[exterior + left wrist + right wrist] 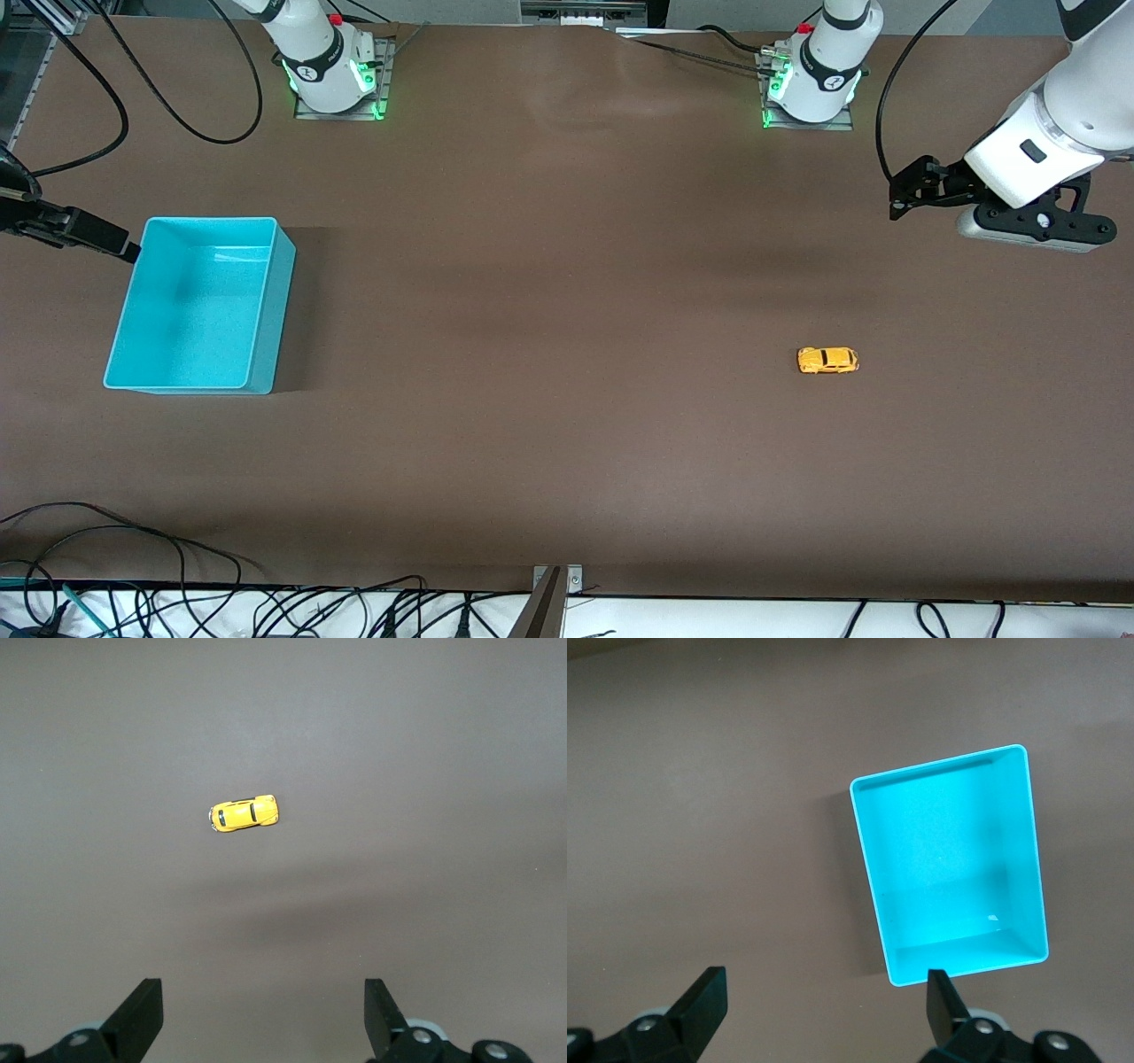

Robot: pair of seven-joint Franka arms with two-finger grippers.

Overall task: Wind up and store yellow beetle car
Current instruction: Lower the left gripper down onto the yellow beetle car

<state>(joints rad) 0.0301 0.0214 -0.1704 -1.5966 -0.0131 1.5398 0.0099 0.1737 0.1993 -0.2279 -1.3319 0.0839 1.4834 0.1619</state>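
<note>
Right now nothing's grasped: the yellow beetle car [827,360] sits on the bare surface [549,425] toward the left arm's end, well apart from the turquoise bin [276,310]. Left claw [263,1014] hangs spread wide above it, right claw [824,1010] spread over the bin's edge. Next, I'd say, the left claw must drop and pinch that tiny body.

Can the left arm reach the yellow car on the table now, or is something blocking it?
Probably yes. The yellow car sits alone on bare table toward the left arm's end, and the left gripper hangs open above that end, holding nothing. Nothing stands between them.

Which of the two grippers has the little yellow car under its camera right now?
The left gripper: its wrist view shows the yellow beetle car on bare table, while the right gripper looks down on the turquoise bin.
</note>
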